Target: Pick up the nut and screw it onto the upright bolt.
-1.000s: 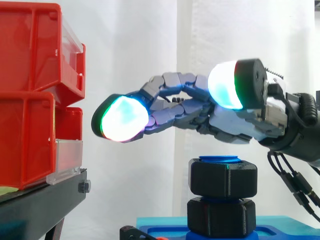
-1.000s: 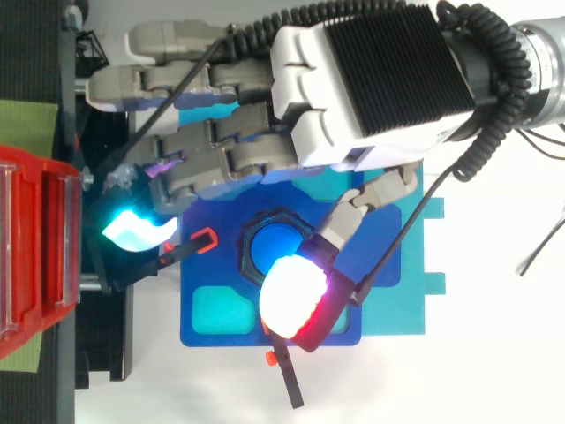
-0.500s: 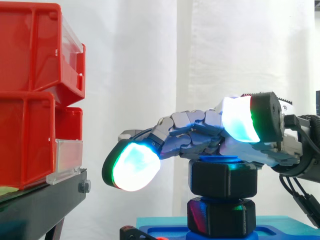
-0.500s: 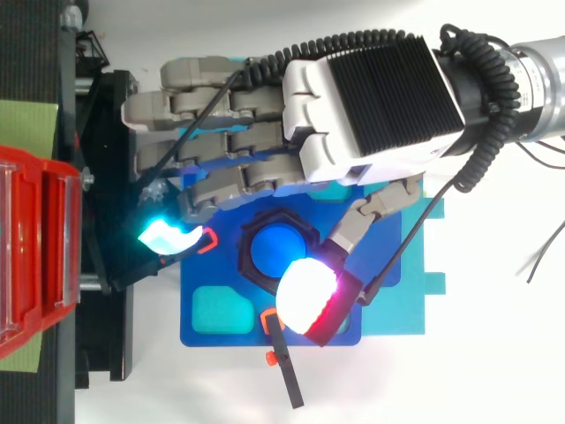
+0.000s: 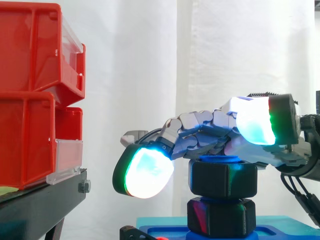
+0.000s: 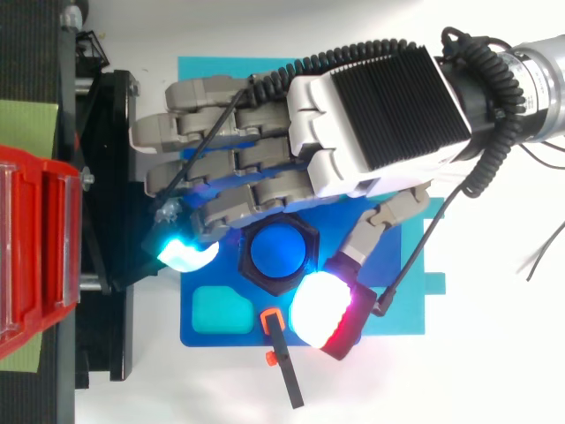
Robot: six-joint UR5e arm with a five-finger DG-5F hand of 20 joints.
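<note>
The nut (image 5: 222, 179) sits at the top of the upright bolt (image 6: 276, 252), and the hand (image 6: 380, 110) has dropped to its level, its loosely spread fingers (image 6: 221, 155) and thumb flanking it, not yet closed, apparently ready to grip and turn.

Matt black plastic nut (image 5: 222, 180), smooth blue plastic bolt (image 6: 276, 250), glossy red plastic bins (image 5: 30, 125), white cloth curtain (image 5: 140, 60).
</note>
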